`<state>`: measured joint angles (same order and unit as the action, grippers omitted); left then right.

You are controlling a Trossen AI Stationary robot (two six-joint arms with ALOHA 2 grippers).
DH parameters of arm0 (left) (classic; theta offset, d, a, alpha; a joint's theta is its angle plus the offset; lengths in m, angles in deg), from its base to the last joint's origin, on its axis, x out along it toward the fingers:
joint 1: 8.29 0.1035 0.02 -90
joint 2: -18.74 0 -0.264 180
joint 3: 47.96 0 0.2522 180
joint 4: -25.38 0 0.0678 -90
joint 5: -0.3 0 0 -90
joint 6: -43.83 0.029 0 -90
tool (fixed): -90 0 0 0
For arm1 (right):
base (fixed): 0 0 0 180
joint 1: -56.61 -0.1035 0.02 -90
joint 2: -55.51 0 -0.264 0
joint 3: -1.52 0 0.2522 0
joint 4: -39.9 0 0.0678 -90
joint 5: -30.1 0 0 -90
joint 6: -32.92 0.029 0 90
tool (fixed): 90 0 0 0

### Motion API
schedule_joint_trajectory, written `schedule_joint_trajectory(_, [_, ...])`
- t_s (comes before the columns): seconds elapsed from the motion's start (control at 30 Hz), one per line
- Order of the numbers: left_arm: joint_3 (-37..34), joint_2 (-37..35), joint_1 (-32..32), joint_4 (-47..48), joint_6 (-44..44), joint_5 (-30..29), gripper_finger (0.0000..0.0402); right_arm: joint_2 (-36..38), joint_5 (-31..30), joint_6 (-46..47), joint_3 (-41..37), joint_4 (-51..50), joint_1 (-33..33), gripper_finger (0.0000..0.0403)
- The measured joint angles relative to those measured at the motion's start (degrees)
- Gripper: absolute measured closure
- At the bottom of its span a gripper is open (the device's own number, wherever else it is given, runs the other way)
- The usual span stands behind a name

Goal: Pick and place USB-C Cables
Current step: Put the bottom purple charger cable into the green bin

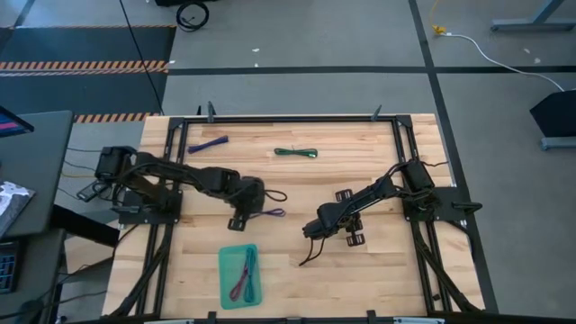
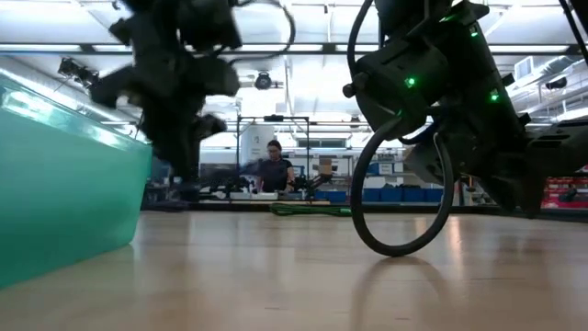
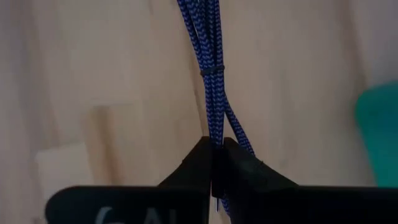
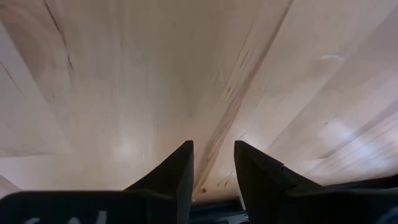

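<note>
My left gripper (image 1: 255, 214) is at mid-table, shut on a violet-blue braided USB-C cable bundle (image 1: 274, 213), which also shows in the left wrist view (image 3: 211, 56). A blue-purple bundle (image 1: 209, 143) and a dark green bundle (image 1: 296, 152) lie flat on the far part of the table. The teal tray (image 1: 225, 288) near the front edge holds a maroon bundle (image 1: 239, 286) and a teal one (image 1: 249, 266). My right gripper (image 1: 355, 217) is open and empty over bare wood right of centre; its fingers also show in the right wrist view (image 4: 214, 165). My left gripper pinches one end of the violet-blue bundle (image 3: 216, 134) between its two shut fingertips (image 3: 198, 155). The fingers lie along the bundle, which runs straight out from them toward the table's right, its strands held by a small tie (image 3: 211, 70). Whether it is clear of the table, I cannot tell.
The tray (image 2: 55, 175) fills the left of the low view. A black loop of my right arm's own cable (image 2: 400, 198) hangs down to the tabletop. Black frame rails (image 1: 171, 171) run along the table's sides. A person sits far behind the table (image 2: 273, 165).
</note>
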<state>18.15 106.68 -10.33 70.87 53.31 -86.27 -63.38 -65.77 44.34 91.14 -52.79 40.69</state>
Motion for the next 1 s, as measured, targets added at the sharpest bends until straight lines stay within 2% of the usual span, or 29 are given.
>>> schedule_joint_trajectory(0.17, [5.65, -1.49, -0.04, 3.49, 0.15, -1.73, 0.0379, -0.02, 0.00, 0.00, 0.00, 0.72, -0.01, 0.0281])
schedule_joint_trajectory(0.3, [8.51, -3.90, -0.06, 1.71, 0.15, -1.74, 0.0379, -0.02, 0.00, 0.00, 0.00, 1.32, -0.01, 0.0281])
schedule_joint_trajectory(0.47, [8.89, -9.19, -0.20, -7.94, -1.38, -1.71, 0.0379, -0.07, 0.00, 0.00, 0.21, 2.85, -0.01, 0.0280])
schedule_joint_trajectory(0.63, [8.93, -15.19, -1.59, -11.59, -3.23, 0.00, 0.0379, -0.12, 0.00, 0.00, 0.91, 3.97, -0.01, 0.0281])
schedule_joint_trajectory(0.73, [9.01, -18.07, -3.71, -9.65, -5.06, 2.13, 0.0379, -0.09, 0.00, 0.00, 0.98, 5.67, -0.01, 0.0280])
schedule_joint_trajectory(0.8, [8.87, -19.37, -6.02, -4.95, -7.74, 2.36, 0.0379, -0.09, 0.00, 0.00, 0.98, 6.24, -0.01, 0.0280])
schedule_joint_trajectory(0.93, [8.76, -19.06, -12.06, -1.58, -14.06, 0.44, 0.0379, -0.09, 0.01, -0.15, 0.96, 7.40, -0.01, 0.0281])
schedule_joint_trajectory(1.0, [8.91, -18.78, -15.96, -2.23, -14.52, 0.38, 0.0379, -0.09, 0.00, -2.48, 0.96, 7.69, 0.06, 0.0281])
